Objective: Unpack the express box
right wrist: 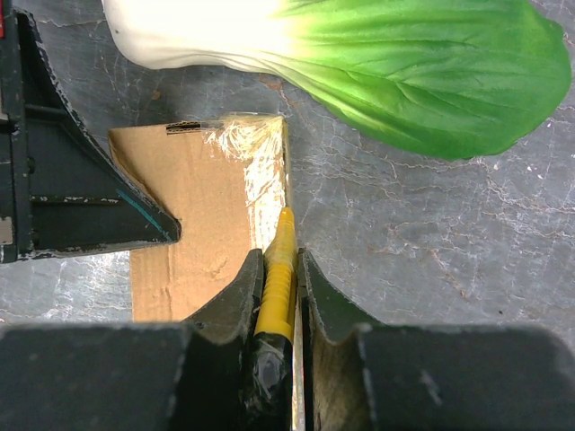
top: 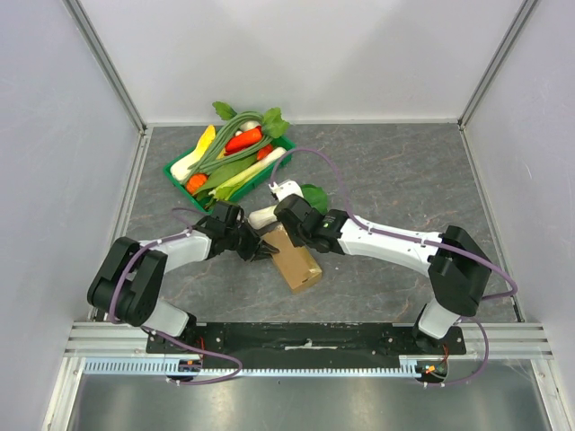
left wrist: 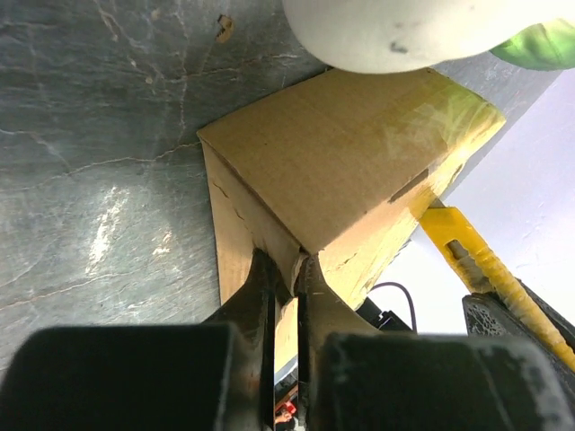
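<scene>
The express box (top: 296,260) is a small brown carton lying on the grey table between the two arms. My left gripper (top: 259,247) is shut at the box's left side; in the left wrist view its closed jaws (left wrist: 286,269) are against the cardboard (left wrist: 341,153). My right gripper (top: 292,223) is shut on a yellow utility knife (right wrist: 280,260). The knife's tip rests on the clear tape (right wrist: 268,171) along the box's edge (right wrist: 193,233). The knife also shows in the left wrist view (left wrist: 467,247).
A bok choy (right wrist: 359,63) lies just beyond the box, touching or nearly touching its far end (top: 310,195). A green vegetable tray (top: 173,172) with several vegetables stands at the back left. White walls enclose the table on three sides.
</scene>
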